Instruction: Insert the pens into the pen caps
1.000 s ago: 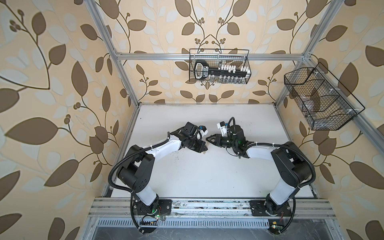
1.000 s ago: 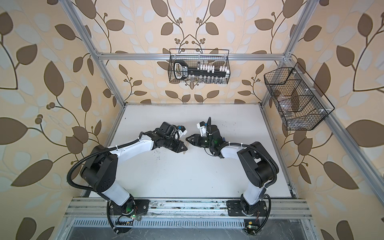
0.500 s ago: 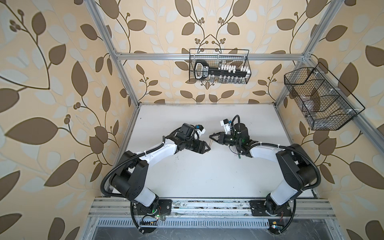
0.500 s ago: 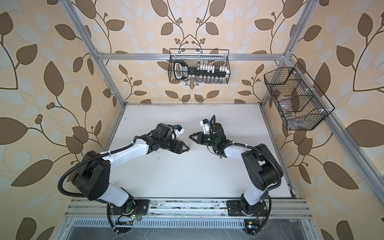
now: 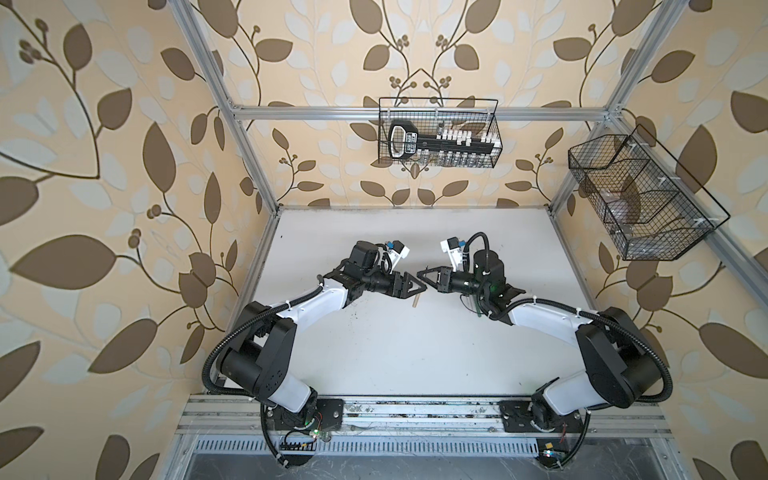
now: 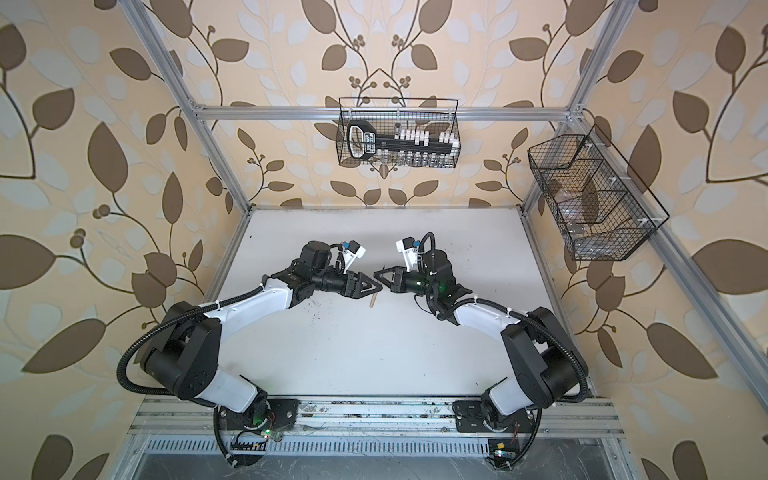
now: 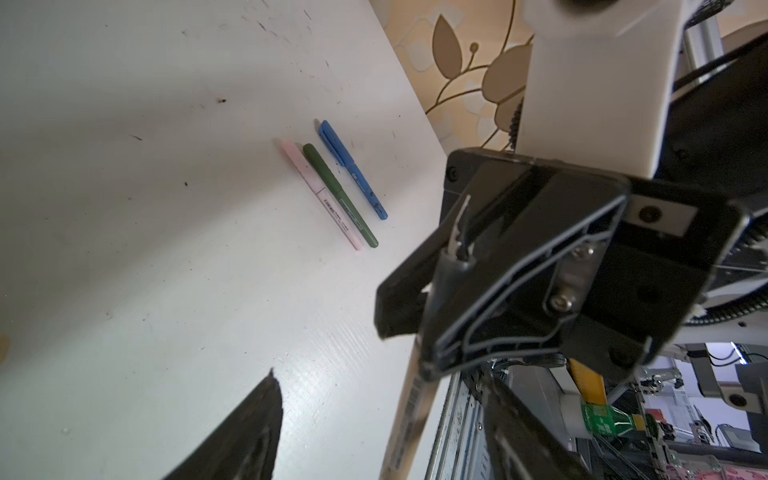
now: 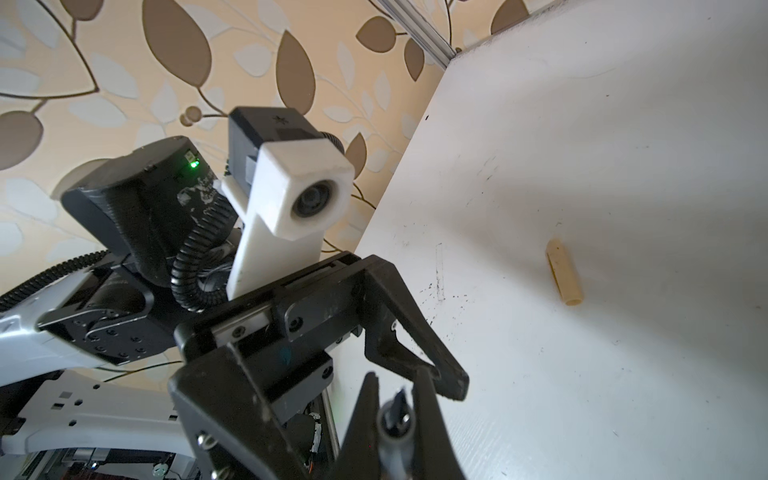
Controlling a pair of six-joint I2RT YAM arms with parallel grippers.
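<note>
Release by the left gripper (image 5: 422,286), jaws now wide and empty, leaves the tan pen (image 7: 409,415) pinched near its tip in the closed right gripper (image 5: 420,274), likely so the left can re-grip the pen.

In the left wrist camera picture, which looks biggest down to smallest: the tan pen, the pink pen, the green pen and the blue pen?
1. tan pen, but it is far nearer the camera, so its rank is unsure.
2. pink pen, which looks slightly longer than the next two.
3. green pen and blue pen look alike; no ranking.
</note>
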